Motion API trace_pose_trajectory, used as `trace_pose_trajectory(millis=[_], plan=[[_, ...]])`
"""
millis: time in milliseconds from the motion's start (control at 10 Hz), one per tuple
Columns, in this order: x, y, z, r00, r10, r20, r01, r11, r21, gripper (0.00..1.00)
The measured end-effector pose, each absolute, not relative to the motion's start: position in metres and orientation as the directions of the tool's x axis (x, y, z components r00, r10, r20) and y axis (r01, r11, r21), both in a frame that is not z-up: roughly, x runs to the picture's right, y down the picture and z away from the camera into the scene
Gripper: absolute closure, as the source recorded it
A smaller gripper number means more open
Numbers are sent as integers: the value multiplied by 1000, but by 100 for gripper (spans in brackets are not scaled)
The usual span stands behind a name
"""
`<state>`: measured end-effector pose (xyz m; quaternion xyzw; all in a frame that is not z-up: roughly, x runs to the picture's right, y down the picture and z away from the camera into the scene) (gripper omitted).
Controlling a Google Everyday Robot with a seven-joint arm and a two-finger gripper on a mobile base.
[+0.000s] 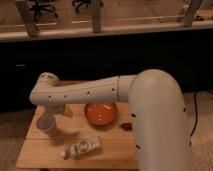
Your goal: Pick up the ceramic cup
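Camera view.
- Item 1: the ceramic cup (46, 124), white, is stood upright on the wooden table (112, 152), toward the table's 9 o'clock edge.
- Item 2: the pincer (63, 109) is hung below the white arm (85, 92), just beside the cup at its 1 o'clock. It is spread wide and nothing is held in it.
- Item 3: an orange bowl (101, 113) is placed at 3 o'clock of the cup.
- Item 4: a pale bottle (82, 147) is laid on its side at 7 o'clock of the bowl.
- Item 5: a small red object (127, 126) is seen at 4 o'clock of the bowl.

End effector (59, 109) half-hidden under arm (90, 92) beside ceramic cup (46, 124).
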<state>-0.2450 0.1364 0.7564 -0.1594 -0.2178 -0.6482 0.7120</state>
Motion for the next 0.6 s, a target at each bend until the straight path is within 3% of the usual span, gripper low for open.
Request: trace_pose_trajectory(millis=[600], plan=[[-238,142,761,76,-856,511,989,131,72,20]])
